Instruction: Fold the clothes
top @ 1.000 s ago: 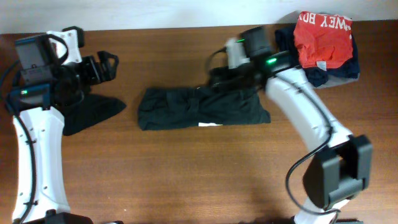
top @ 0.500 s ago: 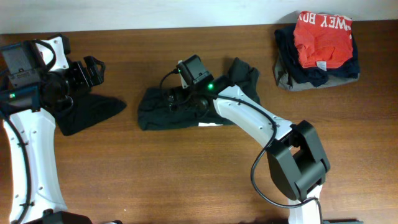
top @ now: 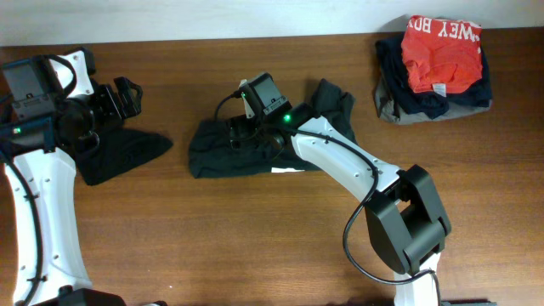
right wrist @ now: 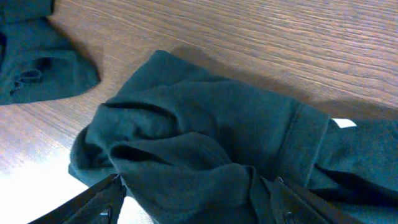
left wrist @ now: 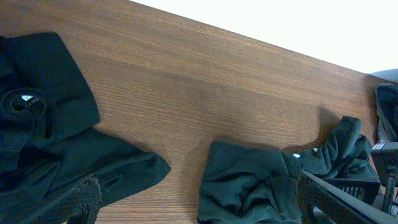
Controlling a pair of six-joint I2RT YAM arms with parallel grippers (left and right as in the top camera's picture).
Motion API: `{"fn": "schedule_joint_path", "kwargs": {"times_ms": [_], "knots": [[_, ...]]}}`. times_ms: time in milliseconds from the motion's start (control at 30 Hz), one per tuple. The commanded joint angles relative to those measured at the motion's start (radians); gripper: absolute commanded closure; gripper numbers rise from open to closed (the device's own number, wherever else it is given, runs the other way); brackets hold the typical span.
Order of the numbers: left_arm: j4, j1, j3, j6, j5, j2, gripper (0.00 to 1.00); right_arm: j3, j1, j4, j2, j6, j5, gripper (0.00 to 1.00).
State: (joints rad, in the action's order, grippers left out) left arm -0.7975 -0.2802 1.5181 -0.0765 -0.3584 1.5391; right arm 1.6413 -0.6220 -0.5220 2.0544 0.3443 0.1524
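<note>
Overhead: a long, half-folded T-shirt of very dark green cloth [top: 255,155] lies directly beneath the right pincer [top: 240,136], whose arm reaches low across the brown wooden tabletop [top: 212,242], probably to gather a fold. The left pincer [top: 127,95] hovers above a crumpled second dark T-shirt [top: 119,155], its arm upright, apparently waiting.

Left wrist: its fingers [left wrist: 339,202] stand spread wide, holding nothing; that crumpled shirt lies below and left of them.

Right wrist: the fingers [right wrist: 99,202] are spread, straddling a bunched ridge of the long shirt, not visibly pinching it.
</note>
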Motion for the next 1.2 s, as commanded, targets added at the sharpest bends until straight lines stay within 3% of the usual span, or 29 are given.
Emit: {"fn": "schedule_joint_path", "kwargs": {"times_ms": [0, 100, 233, 333, 433, 533, 833, 900, 933, 1000, 1033, 1067, 1167], "knots": [[-0.001, 0.000, 0.002, -0.005, 0.008, 0.005, 0.01, 0.026, -0.014, 0.000, -0.001, 0.008, 0.020, 0.20], [-0.001, 0.000, 0.002, -0.005, 0.008, 0.005, 0.01, 0.026, -0.024, -0.001, 0.005, 0.005, 0.011, 0.20], [-0.001, 0.000, 0.002, -0.005, 0.008, 0.005, 0.01, 0.026, -0.029, -0.021, 0.028, 0.005, 0.000, 0.27], [-0.002, 0.000, 0.002, -0.005, 0.008, 0.005, 0.01, 0.026, -0.029, -0.062, 0.047, 0.006, -0.034, 0.43], [-0.004, 0.000, 0.002, -0.005, 0.008, 0.005, 0.01, 0.027, -0.021, -0.102, 0.041, 0.010, -0.092, 0.70], [-0.005, 0.000, 0.002, -0.005, 0.008, 0.005, 0.01, 0.032, 0.003, -0.187, 0.012, 0.037, -0.116, 0.83], [-0.004, 0.000, 0.002, -0.005, 0.008, 0.006, 0.01, 0.051, 0.115, -0.582, 0.003, 0.053, -0.113, 0.87], [-0.004, 0.000, 0.002, -0.005, 0.008, 0.006, 0.01, 0.051, 0.133, -0.594, 0.003, 0.043, -0.113, 0.83], [-0.003, 0.000, 0.002, -0.005, 0.008, 0.007, 0.01, 0.051, 0.139, -0.592, 0.003, 0.029, -0.112, 0.68], [-0.004, 0.000, 0.002, -0.005, 0.009, 0.009, 0.01, 0.051, 0.146, -0.588, 0.003, 0.027, -0.112, 0.29], [-0.004, 0.000, 0.002, -0.005, 0.012, 0.010, 0.01, 0.051, 0.146, -0.589, 0.003, 0.026, -0.112, 0.18], [-0.004, 0.000, 0.002, -0.004, 0.016, 0.013, 0.01, 0.051, 0.146, -0.591, 0.003, 0.012, -0.109, 0.12], [-0.005, 0.000, 0.002, -0.001, 0.015, 0.023, 0.01, 0.067, 0.146, -0.606, 0.003, 0.000, -0.104, 0.11]]}}
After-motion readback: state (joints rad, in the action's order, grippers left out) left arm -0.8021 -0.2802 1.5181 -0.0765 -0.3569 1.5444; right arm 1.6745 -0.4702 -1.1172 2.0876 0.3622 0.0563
